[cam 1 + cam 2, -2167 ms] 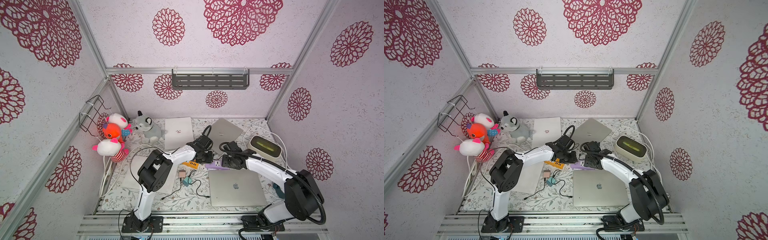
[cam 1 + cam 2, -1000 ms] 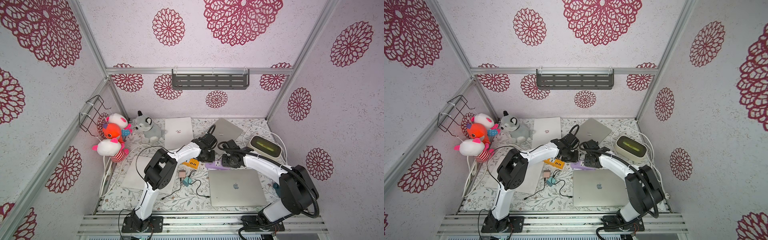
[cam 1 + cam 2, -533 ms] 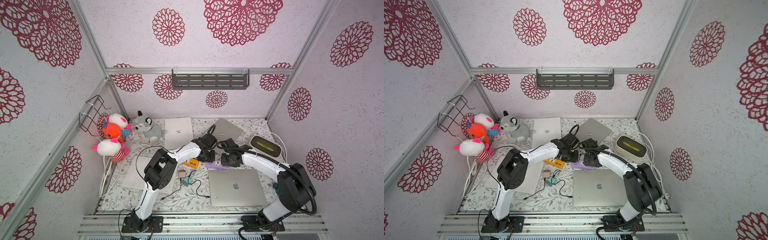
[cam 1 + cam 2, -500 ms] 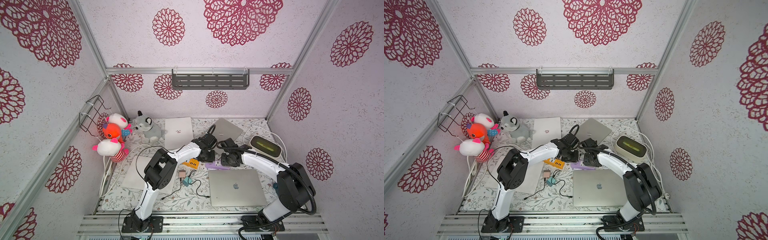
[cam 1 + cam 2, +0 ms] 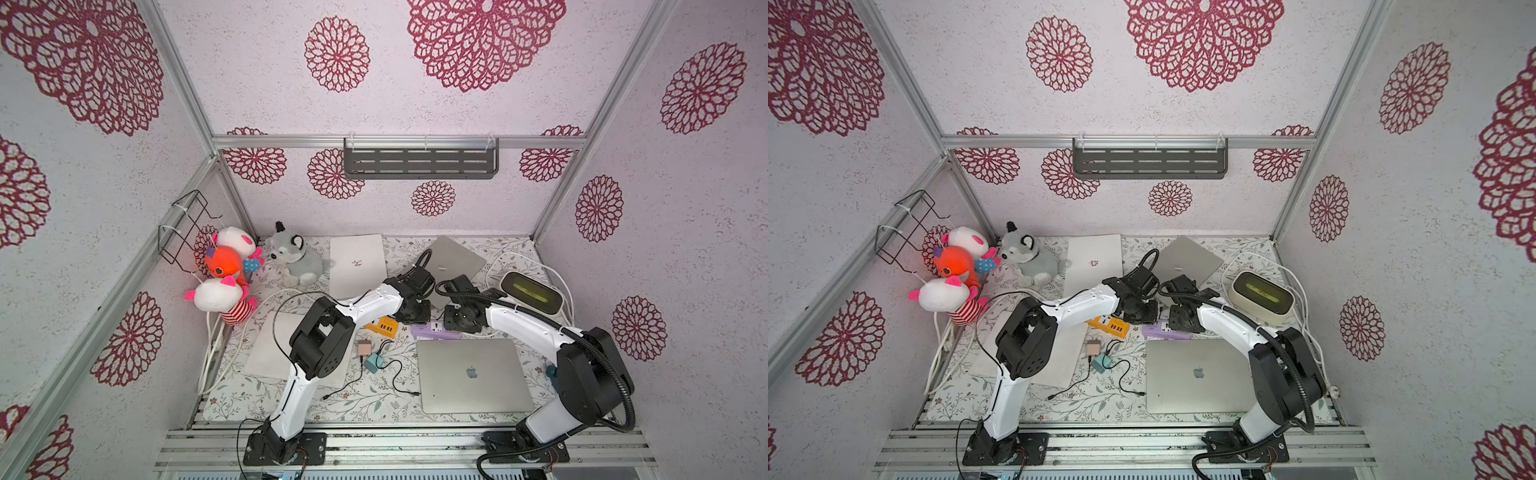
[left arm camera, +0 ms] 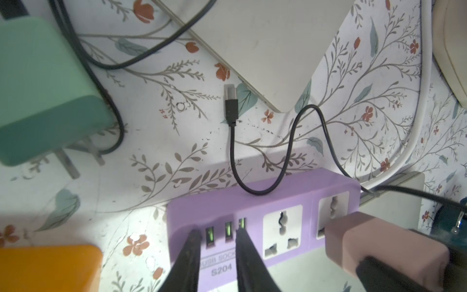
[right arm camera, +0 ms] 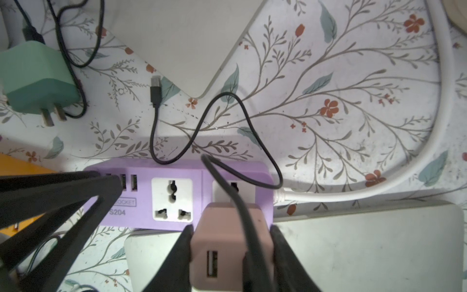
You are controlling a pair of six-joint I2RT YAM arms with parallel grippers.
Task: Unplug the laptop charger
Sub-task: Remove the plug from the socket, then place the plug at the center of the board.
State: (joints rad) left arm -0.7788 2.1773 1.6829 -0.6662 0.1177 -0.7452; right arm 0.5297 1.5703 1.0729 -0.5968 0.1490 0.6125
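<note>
Firmly set, the right gripper [image 7: 231, 228] was clamped on both sides of the pink charger [image 7: 217, 240]. The charger was already out, held just over the end socket of the purple power strip [image 7: 174, 170], next to its white cord [image 7: 379, 187] and just beside the silver laptop [image 5: 473, 386]. The left gripper [image 6: 217, 233], jaws only narrowly apart and holding nothing, appeared to press its tips on the strip's USB end, though contact was hard to confirm. A clean finish would likely mean moving the charger clear of the strip, minding the black cable [image 7: 240, 202] draped over it. The strip read "S204" and part of "USB SOCKET"; the laptop bore an Apple logo.
</note>
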